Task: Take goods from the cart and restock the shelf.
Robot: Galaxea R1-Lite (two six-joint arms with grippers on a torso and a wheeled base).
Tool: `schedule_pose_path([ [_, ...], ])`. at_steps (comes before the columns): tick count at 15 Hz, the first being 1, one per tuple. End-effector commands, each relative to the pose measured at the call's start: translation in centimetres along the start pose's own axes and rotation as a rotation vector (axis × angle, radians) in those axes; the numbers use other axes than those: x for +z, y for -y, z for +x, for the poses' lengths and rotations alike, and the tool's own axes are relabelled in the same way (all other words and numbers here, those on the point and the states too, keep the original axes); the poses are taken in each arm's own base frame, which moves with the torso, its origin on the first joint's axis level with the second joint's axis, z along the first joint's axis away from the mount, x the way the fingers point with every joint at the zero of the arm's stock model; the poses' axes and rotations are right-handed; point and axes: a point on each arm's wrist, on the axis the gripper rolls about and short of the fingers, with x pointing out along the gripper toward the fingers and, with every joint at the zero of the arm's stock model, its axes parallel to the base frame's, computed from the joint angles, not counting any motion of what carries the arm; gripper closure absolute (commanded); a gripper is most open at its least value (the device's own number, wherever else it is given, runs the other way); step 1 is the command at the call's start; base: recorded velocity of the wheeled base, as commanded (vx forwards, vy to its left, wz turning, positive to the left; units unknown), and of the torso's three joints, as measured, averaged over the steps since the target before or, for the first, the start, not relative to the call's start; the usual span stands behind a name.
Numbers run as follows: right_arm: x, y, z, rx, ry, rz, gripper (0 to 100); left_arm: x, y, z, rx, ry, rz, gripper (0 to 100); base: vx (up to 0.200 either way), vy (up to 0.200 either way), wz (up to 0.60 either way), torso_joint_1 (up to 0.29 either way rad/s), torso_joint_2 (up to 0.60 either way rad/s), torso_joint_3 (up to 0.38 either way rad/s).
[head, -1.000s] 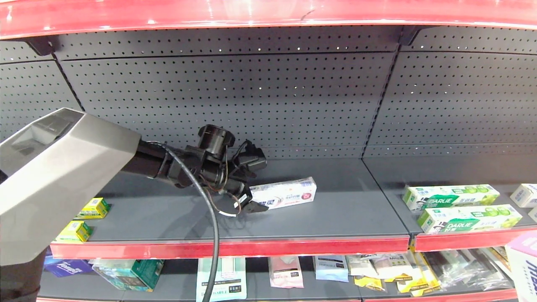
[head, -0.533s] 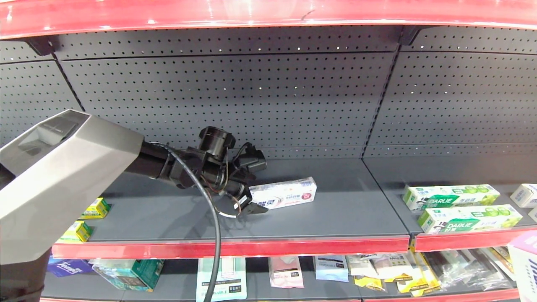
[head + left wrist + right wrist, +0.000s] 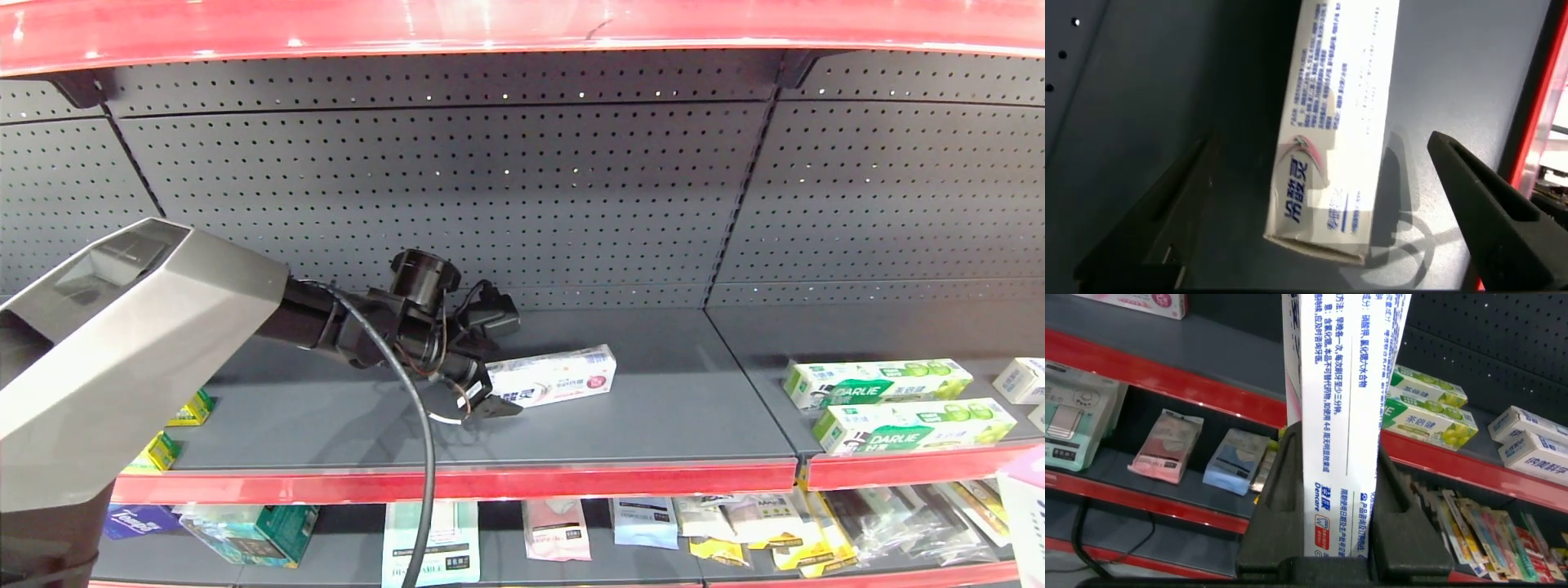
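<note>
— Grey pegboard (image 3: 571, 180) fills the upper half of the head view, and the shelf (image 3: 653, 425) with its red front edge runs across below it. What is the big pale shape at lower left?
— The left arm (image 3: 139, 343). It hides much of the shelf's left end; two yellow boxes (image 3: 194, 406) peek out from behind it, both partly covered.
— And the left gripper (image 3: 496, 363)?
— Centre frame, low over the shelf, its fingers spread either side of the near end of the toothpaste box (image 3: 559, 376). The box lies flat on the board, and the left wrist view shows a gap on both sides, so neither finger touches it.
— The right gripper (image 3: 1337, 498)?
— Clamped on a tall white box (image 3: 1339, 376) with blue print, whose far end runs out of the picture.
— Anything at the right of the head view?
— Two green boxes (image 3: 878, 382) lying flat in the next bay, and a small white carton (image 3: 1020, 380) cut by the frame edge. A pale box (image 3: 1024, 523) in the lower right corner is too cropped to identify.
— Below the red edge?
— Flat packets (image 3: 555, 529) on the lower shelf, their tops hidden.
</note>
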Motion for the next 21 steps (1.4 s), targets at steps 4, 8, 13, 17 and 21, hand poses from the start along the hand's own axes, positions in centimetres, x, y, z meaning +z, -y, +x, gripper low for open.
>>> schedule_pose_path([
  [4,0.0,0.0,0.0,0.000,0.000,-0.002,100,-0.5,-0.1,0.5,-0.005,-0.008,-0.007,100,0.000,0.000,0.00,0.000,0.00,0.000],
  [8,0.2,0.1,0.0,-0.003,0.005,-0.003,100,-1.3,0.5,0.6,-0.027,-0.033,-0.018,100,0.000,0.000,0.00,0.000,0.00,0.000],
  [13,0.4,0.2,-0.1,-0.015,0.011,0.001,100,-1.0,0.3,-1.3,-0.049,0.019,-0.005,100,0.000,0.000,0.00,0.000,0.00,0.000],
  [17,0.2,0.1,-0.1,-0.012,0.003,0.002,100,-4.1,-0.3,-4.5,-0.067,0.026,0.105,100,0.000,0.000,0.00,0.000,0.00,0.000],
  [21,0.1,0.1,0.0,-0.011,-0.001,0.002,100,-5.1,0.7,-6.1,-0.097,0.043,0.138,100,0.000,0.000,0.00,0.000,0.00,0.000],
])
